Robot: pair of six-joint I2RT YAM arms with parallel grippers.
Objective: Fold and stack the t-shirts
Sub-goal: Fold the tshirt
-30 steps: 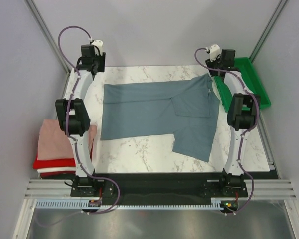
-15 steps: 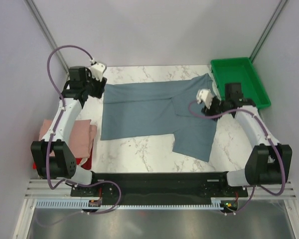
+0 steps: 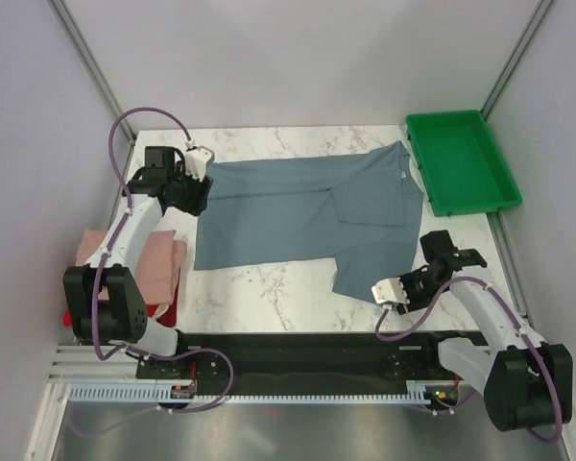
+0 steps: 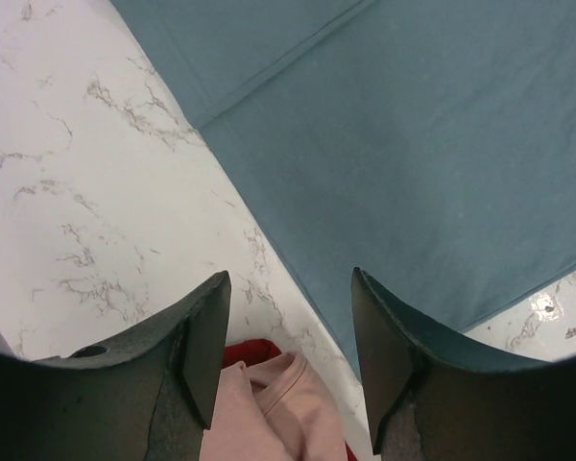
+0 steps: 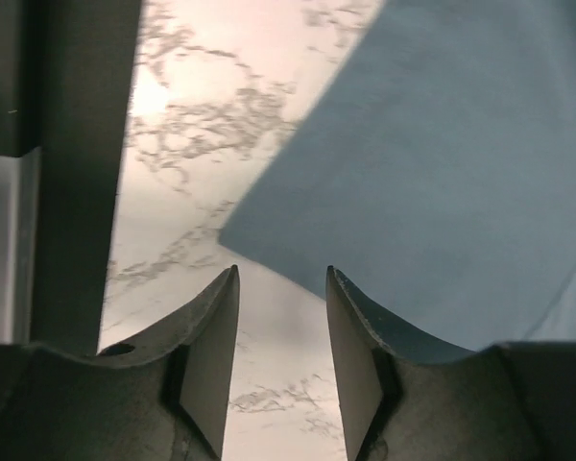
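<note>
Status: folding in progress, judged less than half done for the shirt in hand.

Done: a stack of folded shirts is noted at the left edge of the surface [image 3: 269,283], a dusty-pink shirt [image 3: 115,264] on top and a red shirt [image 3: 169,312] showing beneath it. Any further layers cannot be made out behind the left arm.

Left: the slate blue-grey shirt [image 3: 288,206] lies spread across the middle of the surface, collar toward the far right, just beside the green tray [image 3: 472,205]. Its right part reaches toward the near edge. A crease line is seen running left to right through the cloth, so one panel may already be laid over, but this cannot be confirmed. No compact rectangle has been formed, and nothing has been carried to the stack.

Left claw [image 4: 288,279]: jaws are held well apart, with nothing gripped. It is positioned at the shirt's far-left corner. In the left wrist view the shirt's left edge runs just ahead of the fingertips, with pink and red cloth seen low between the fingers.

Right claw [image 5: 281,274]: jaws are parted moderately and are empty. It is positioned low by the near-right corner of the shirt. In the right wrist view that corner lies just beyond the fingertips, apart from them, with bare marble directly between the jaws.
</note>
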